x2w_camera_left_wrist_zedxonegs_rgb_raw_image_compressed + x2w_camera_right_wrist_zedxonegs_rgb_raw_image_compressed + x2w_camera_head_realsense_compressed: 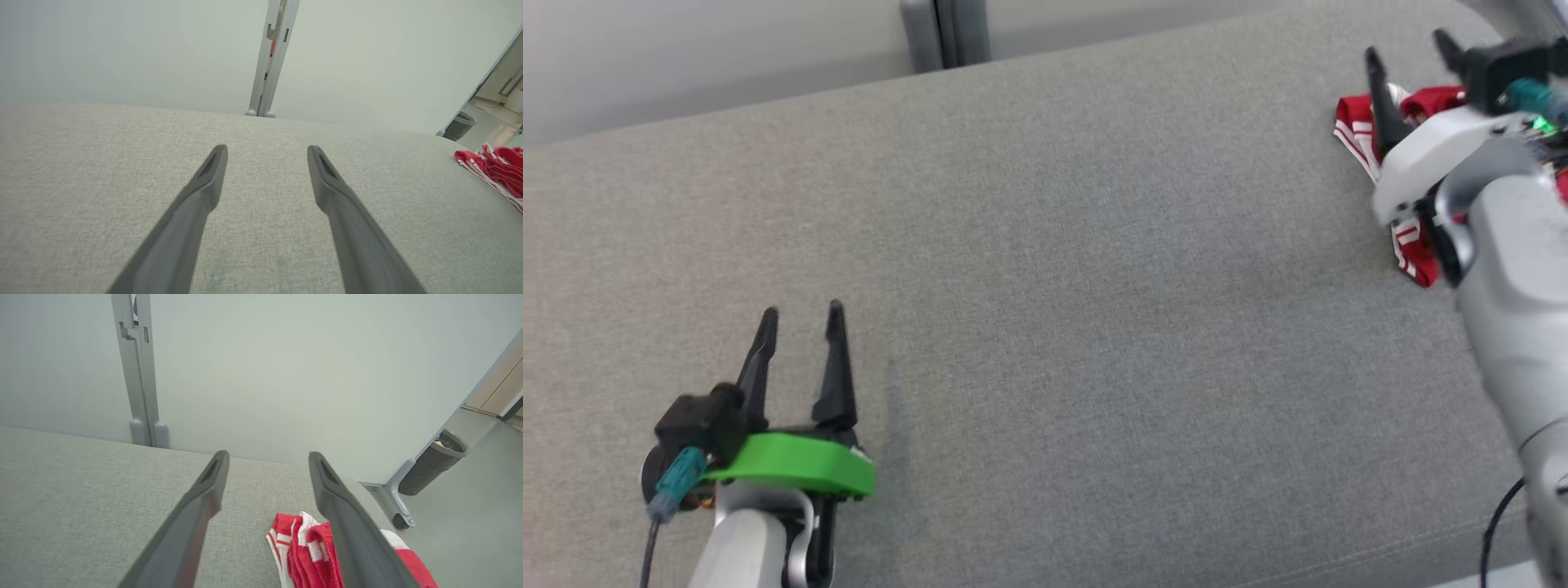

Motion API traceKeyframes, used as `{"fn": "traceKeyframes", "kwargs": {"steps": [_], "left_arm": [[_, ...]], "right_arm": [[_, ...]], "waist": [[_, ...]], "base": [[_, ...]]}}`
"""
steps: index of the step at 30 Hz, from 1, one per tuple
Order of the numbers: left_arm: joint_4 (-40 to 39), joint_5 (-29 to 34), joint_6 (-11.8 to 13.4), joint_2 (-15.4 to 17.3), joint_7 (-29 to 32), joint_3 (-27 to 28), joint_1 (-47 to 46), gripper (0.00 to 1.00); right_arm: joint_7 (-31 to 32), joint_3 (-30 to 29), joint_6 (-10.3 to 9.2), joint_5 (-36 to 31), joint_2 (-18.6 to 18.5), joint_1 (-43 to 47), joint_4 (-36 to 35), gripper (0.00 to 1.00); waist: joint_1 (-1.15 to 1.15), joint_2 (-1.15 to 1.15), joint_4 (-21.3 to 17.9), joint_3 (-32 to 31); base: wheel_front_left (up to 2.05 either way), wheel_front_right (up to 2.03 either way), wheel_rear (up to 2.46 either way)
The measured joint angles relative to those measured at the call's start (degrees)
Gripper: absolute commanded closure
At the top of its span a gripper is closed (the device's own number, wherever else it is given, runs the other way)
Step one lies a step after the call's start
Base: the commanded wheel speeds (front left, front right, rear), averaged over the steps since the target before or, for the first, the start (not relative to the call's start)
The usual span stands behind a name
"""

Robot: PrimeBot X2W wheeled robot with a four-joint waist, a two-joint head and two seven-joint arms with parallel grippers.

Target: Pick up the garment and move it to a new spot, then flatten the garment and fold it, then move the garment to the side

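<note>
A crumpled red garment with white stripes [1354,124] lies at the right end of the grey woven fabric surface [1045,245], near its edge. The right gripper [1407,47] is over it with its two dark fingers spread wide and nothing between them. In the right wrist view the garment [302,547] sits low beside one finger, which partly hides it; contact cannot be told. The left gripper [802,312] is also spread wide and empty, well apart from the garment [498,163].

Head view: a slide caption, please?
Right gripper open over the garment; left gripper open over the grey cushion.
</note>
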Motion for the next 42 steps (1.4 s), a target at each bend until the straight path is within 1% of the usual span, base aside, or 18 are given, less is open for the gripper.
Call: {"fn": "traceKeyframes", "kwargs": {"steps": [4, 9, 14, 17, 22, 26, 32, 42], "left_arm": [[-0.46, -0.16, 0.2, -0.43, -0.02, 3.24, 3.44, 0.0], [-0.55, 0.37, 0.14, -1.3, -0.02, 4.92, 7.43, 0.0], [-0.69, 0.36, -0.25, -2.1, -0.02, 5.97, 10.78, 0.0], [-0.99, 0.36, -0.35, -2.43, -0.02, 6.06, 12.16, 0.0], [-1.34, 0.34, -0.6, -2.58, -0.02, 6.13, 14.41, 0.0], [-1.63, 0.36, -0.77, -2.65, -0.02, 6.15, 16.09, 0.0], [-1.59, 0.31, -1.08, -2.71, -0.02, 5.1, 17.48, 0.0], [-1.43, -0.23, -0.91, -2.74, -0.02, 3.74, 17.49, 0.0]], "right_arm": [[-0.14, -3.37, 0.0, -0.88, 4.42, 7.4, -6.99, 0.0], [-0.14, -7.66, 0.0, -2.65, 9.16, 18.82, -14.0, 0.0], [-0.15, -10.63, 0.0, -5.9, 11.7, 29.88, -21.42, 0.0], [-0.14, -12.72, 0.0, -5.79, 12.01, 36.18, -26.07, 0.0], [-0.14, -12.36, 0.0, 0.05, 12.13, 44.03, -31.82, 0.0], [-0.15, -11.7, 0.0, 2.15, 12.11, 48.16, -34.94, 0.0], [-0.15, -10.88, 0.0, 3.23, 12.1, 50.54, -37.79, 0.0], [-0.15, -9.94, 0.0, 3.56, 12.12, 51.61, -38.43, 0.0]], "waist": [[0.0, 0.0, 0.98, -2.57], [0.0, 0.0, 2.12, -5.57], [0.0, 0.0, 3.26, -8.35], [0.0, 0.0, 3.92, -9.65], [0.0, 0.0, 4.81, -11.35], [0.0, 0.01, 5.05, -12.16], [0.0, 0.0, 4.78, -12.71], [0.0, 0.0, 5.36, -13.06]], "base": [[0.0, 0.0, 0.0], [0.0, 0.0, 0.0], [0.0, 0.0, 0.0], [0.0, 0.0, 0.0], [0.0, 0.0, 0.0], [0.0, 0.0, 0.0], [0.0, 0.0, 0.0], [0.0, 0.0, 0.0]]}}
